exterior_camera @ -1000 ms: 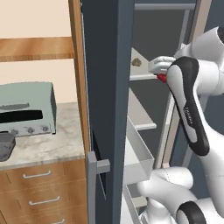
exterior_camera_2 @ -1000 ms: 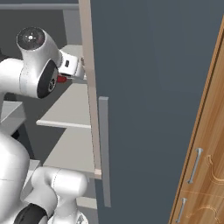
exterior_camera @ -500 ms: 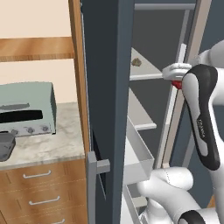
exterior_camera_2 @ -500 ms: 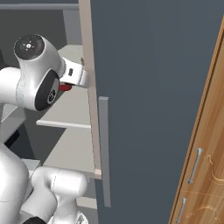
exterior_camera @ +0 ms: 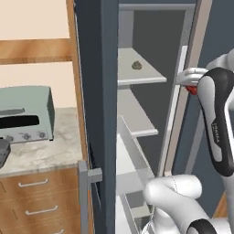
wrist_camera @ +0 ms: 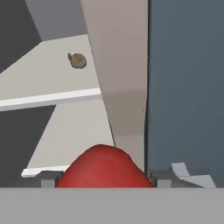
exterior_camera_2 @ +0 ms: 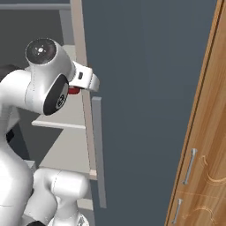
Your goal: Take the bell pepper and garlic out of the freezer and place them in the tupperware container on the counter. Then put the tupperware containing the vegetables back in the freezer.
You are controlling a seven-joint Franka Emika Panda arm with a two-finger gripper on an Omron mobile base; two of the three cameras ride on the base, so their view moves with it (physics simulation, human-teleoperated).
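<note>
Hand view: the garlic (wrist_camera: 77,60) lies on a light freezer (wrist_camera: 188,78) shelf at upper left; at the bottom, the fingers (wrist_camera: 49,177) stand wide, clasping the red bell pepper (wrist_camera: 104,167) between them.

Domestic kitchen, rendered. Beige marbled counter (exterior_camera: 43,153) over wooden drawers (exterior_camera: 39,201) with metal handles; grey-green toaster oven (exterior_camera: 25,114) on top. Tall slate-blue freezer (exterior_camera: 98,82) stands open, light grey shelves (exterior_camera: 137,75) inside. Wooden cabinet door (exterior_camera_2: 201,145) with metal pulls to the right.
</note>
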